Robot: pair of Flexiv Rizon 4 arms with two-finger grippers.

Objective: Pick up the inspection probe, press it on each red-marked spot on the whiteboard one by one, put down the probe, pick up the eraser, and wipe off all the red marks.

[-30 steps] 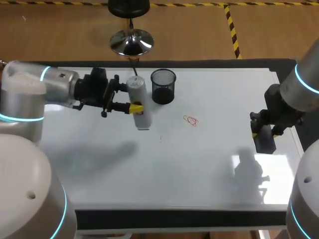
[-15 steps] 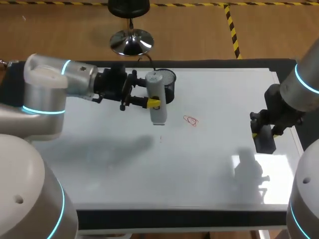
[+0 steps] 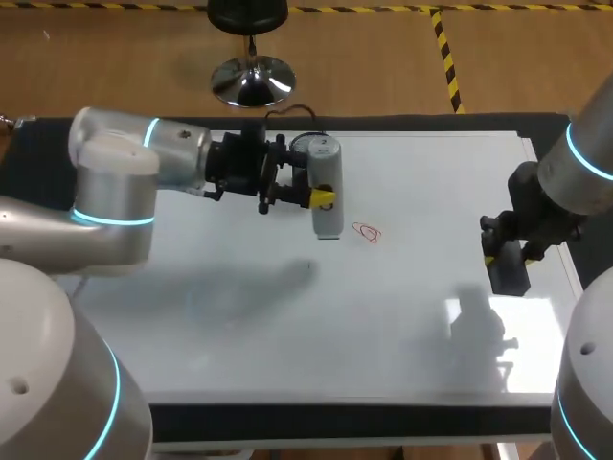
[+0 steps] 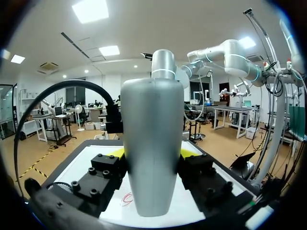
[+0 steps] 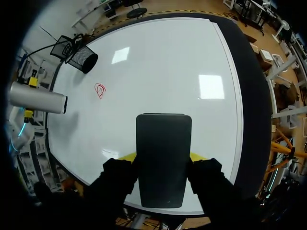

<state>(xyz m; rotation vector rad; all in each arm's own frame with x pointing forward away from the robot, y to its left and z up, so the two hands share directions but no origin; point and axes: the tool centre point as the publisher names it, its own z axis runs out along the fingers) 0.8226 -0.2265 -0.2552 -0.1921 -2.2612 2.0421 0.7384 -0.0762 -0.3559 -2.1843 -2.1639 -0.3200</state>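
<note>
My left gripper (image 3: 321, 198) is shut on the grey inspection probe (image 3: 326, 196), which hangs upright above the whiteboard (image 3: 287, 326) with its tip just left of the red mark (image 3: 367, 233). From the left wrist the probe (image 4: 152, 143) fills the space between the yellow-tipped fingers, and the red mark (image 4: 127, 199) shows beside its tip. At the board's right edge my right gripper (image 3: 505, 261) is shut on the black eraser (image 3: 510, 273). In the right wrist view the eraser (image 5: 163, 158) sits between the fingers, with the red mark (image 5: 100, 90) and probe (image 5: 37, 97) far ahead.
A black mesh cup (image 5: 81, 60) stands at the far side of the board, behind the probe and mostly hidden by it in the head view. The board's dark frame (image 3: 335, 422) runs along the near edge.
My left arm has carried the probe to the right across the board, from left of the mesh cup to just beside the red mark. The right arm and eraser have not moved.
</note>
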